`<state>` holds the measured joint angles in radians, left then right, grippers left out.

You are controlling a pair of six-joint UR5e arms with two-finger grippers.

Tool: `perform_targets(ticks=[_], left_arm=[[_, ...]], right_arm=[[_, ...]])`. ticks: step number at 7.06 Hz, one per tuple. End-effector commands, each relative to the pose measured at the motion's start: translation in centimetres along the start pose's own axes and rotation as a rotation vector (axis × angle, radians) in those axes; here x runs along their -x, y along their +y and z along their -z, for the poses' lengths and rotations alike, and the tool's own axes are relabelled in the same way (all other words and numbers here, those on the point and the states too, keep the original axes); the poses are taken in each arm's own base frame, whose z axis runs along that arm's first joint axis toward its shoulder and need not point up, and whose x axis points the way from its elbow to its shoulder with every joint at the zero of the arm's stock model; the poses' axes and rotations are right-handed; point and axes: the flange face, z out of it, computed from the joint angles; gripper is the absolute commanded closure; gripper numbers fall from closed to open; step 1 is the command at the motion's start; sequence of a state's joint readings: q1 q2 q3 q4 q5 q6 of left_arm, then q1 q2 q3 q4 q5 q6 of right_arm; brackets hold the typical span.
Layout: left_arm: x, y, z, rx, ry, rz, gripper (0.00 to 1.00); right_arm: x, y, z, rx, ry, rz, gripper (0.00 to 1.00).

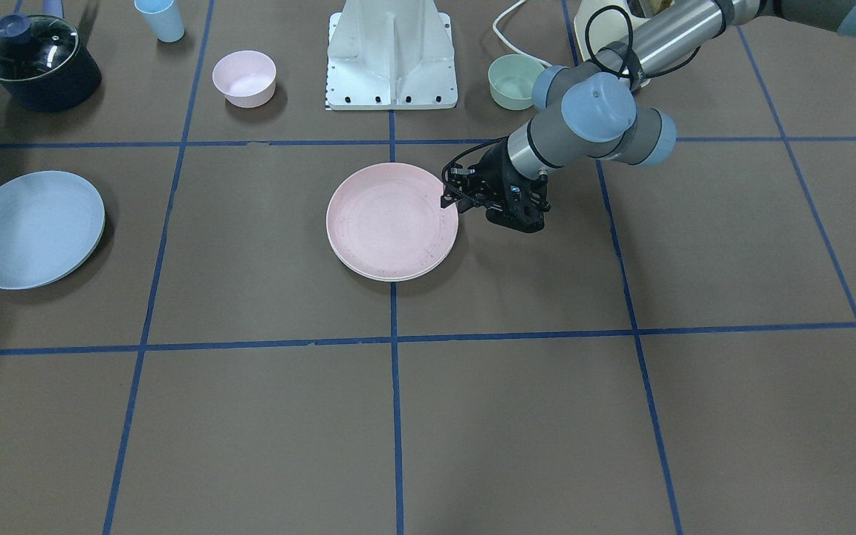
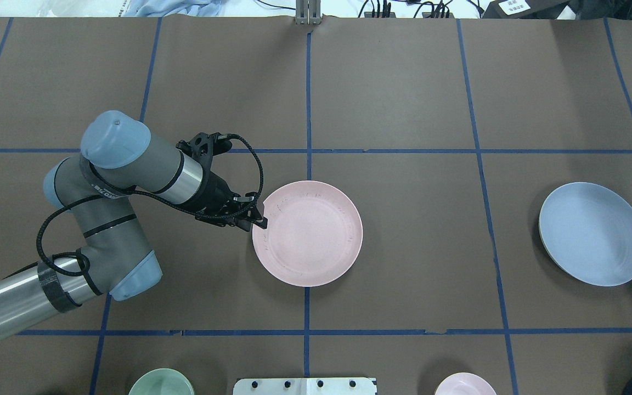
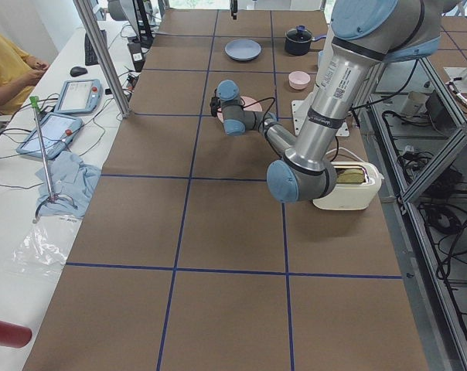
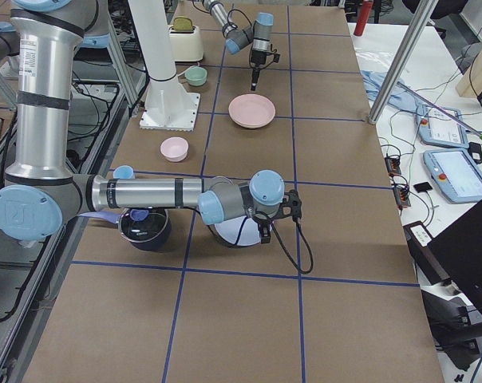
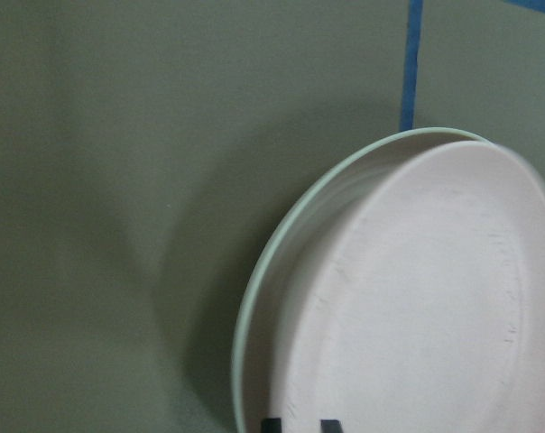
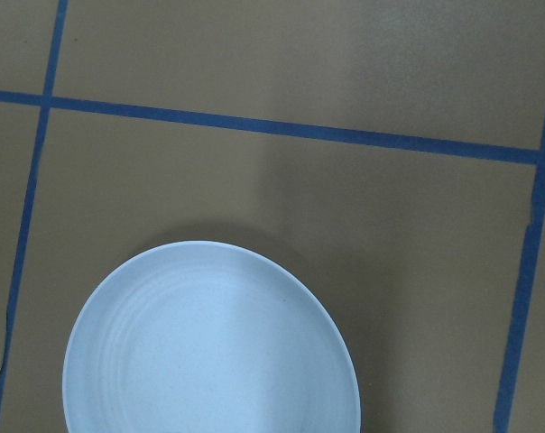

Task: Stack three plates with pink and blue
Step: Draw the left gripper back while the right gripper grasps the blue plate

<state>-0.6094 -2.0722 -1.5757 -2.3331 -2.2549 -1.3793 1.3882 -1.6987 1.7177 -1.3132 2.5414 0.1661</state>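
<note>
The pale pink plate (image 2: 310, 233) lies on the cream-white plate (image 1: 398, 276) at the table's middle; only the cream rim shows under it, also in the left wrist view (image 5: 254, 307). My left gripper (image 2: 260, 220) is at the pink plate's rim on my left side, its two fingertips close together but now opening. The light blue plate (image 2: 593, 233) lies alone far to my right and fills the lower right wrist view (image 6: 209, 343). My right gripper (image 4: 262, 231) shows only in the exterior left and right views, by the blue plate; I cannot tell its state.
A small pink bowl (image 1: 244, 78), a mint-green bowl (image 1: 513, 82), a lidded dark pot (image 1: 38, 63) and a blue cup (image 1: 160, 18) stand along my near edge, beside the white base mount (image 1: 391, 59). A toaster (image 3: 345, 185) sits by my left arm.
</note>
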Motion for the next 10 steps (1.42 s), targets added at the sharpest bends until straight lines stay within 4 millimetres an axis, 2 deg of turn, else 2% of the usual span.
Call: perform_targets(ticks=[1,3,4,5,6,7,8,9,10], left_arm=[[-2.1,0.8,2.5,-0.025,0.053,-0.032,0.12],[-2.5,0.1,4.5,-0.054,0.066,-0.038,0.09],[-1.7,0.2,4.5,-0.053,0.059,-0.031,0.09],[-1.4,0.2,4.2,-0.051,0.054,-0.031,0.09],[-1.6,0.2,4.4,-0.051,0.057,-0.032,0.09],[-1.4,0.2,4.2,-0.049,0.053,-0.030,0.09],[-1.3,0.1,4.2,-0.052,0.051,-0.028,0.09],[-1.2,0.1,4.2,-0.050,0.050,-0.027,0.09],[-1.2,0.1,4.2,-0.050,0.050,-0.027,0.09]], right_arm=[[-0.2,0.3,-3.3,0.069,0.008,0.004,0.00],[-1.1,0.3,-5.6,0.110,0.043,-0.003,0.00],[-1.6,-0.7,-7.3,0.133,0.079,0.001,0.00],[-1.7,-1.8,-8.0,0.140,0.080,-0.010,0.01],[-1.9,-1.8,-8.1,0.126,0.079,-0.006,0.01],[-3.0,-1.6,-9.1,0.072,0.064,0.003,0.01],[-1.8,-1.4,-10.9,0.032,0.044,-0.030,0.01],[-2.1,-0.3,-13.1,0.031,0.032,-0.007,0.01],[-3.0,0.4,-14.1,0.023,0.022,0.019,0.02]])
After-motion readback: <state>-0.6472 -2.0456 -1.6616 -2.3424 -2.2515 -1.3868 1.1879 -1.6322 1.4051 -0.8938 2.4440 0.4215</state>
